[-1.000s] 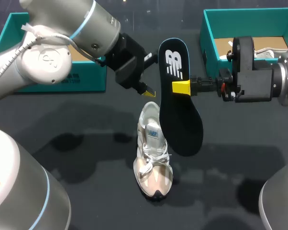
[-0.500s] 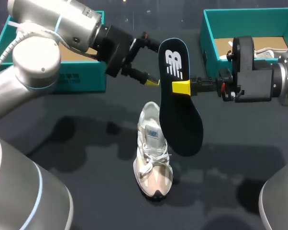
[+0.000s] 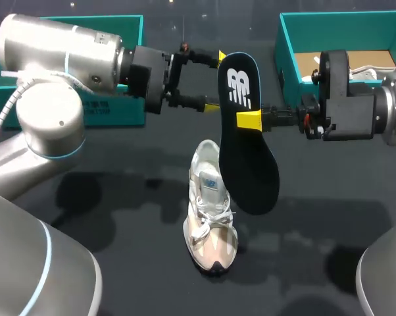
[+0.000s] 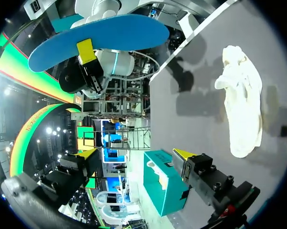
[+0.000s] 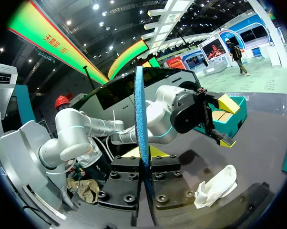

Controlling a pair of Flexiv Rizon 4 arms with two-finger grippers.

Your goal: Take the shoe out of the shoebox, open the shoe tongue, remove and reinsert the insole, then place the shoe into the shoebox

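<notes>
My right gripper [image 3: 249, 120] is shut on a black insole [image 3: 247, 135] with a white logo and holds it upright in the air above the shoe. The white and beige shoe [image 3: 211, 210] lies on the dark table, toe toward the front edge. My left gripper [image 3: 214, 81] stands open just left of the insole's upper end, one finger near its top edge, not touching it. In the left wrist view the insole's blue underside [image 4: 100, 40] hangs ahead of the open left gripper [image 4: 136, 155], and the shoe [image 4: 243, 109] lies off to one side. In the right wrist view the insole [image 5: 139, 114] stands edge-on between the fingers of the right gripper [image 5: 144, 155].
A teal shoebox [image 3: 297, 39] stands open at the back right behind my right arm. Another teal box [image 3: 112, 108] sits at the back left behind my left arm. The table is dark around the shoe.
My left arm has swung its gripper up a little, turning it level, beside the insole's upper end. The right arm and insole have not moved.
</notes>
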